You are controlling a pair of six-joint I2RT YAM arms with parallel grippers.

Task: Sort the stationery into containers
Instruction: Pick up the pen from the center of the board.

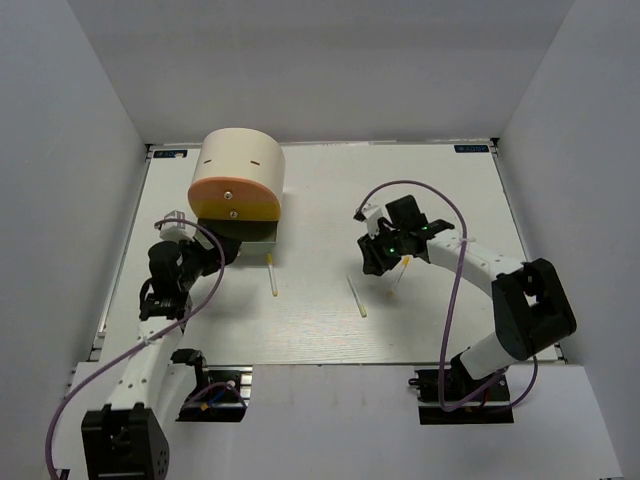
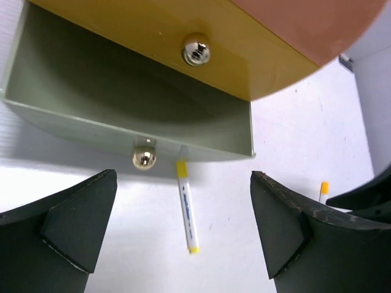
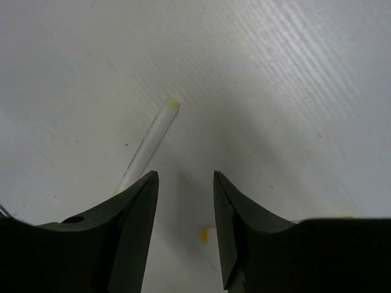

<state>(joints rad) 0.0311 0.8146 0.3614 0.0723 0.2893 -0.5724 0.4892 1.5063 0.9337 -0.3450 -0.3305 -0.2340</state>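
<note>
The cream organiser (image 1: 243,158) stands at the back left, its orange (image 1: 228,192) and yellow (image 2: 153,36) drawers shut. The grey-green bottom drawer (image 2: 122,91) is pulled out and looks empty. My left gripper (image 1: 222,252) (image 2: 183,177) hovers wide open just in front of that drawer, holding nothing. A white stick with yellow ends (image 2: 186,210) (image 1: 271,276) lies on the table below it. My right gripper (image 1: 385,265) (image 3: 184,176) stands partly open close over the table, with nothing between its fingers. Another white stick (image 3: 151,140) (image 1: 400,274) runs past its left finger.
A third yellow-tipped stick (image 1: 357,296) lies under the right gripper; its end (image 3: 206,234) shows low between the right fingers. The open drawer's round knob (image 2: 144,158) points toward the left gripper. White walls close off the table on three sides.
</note>
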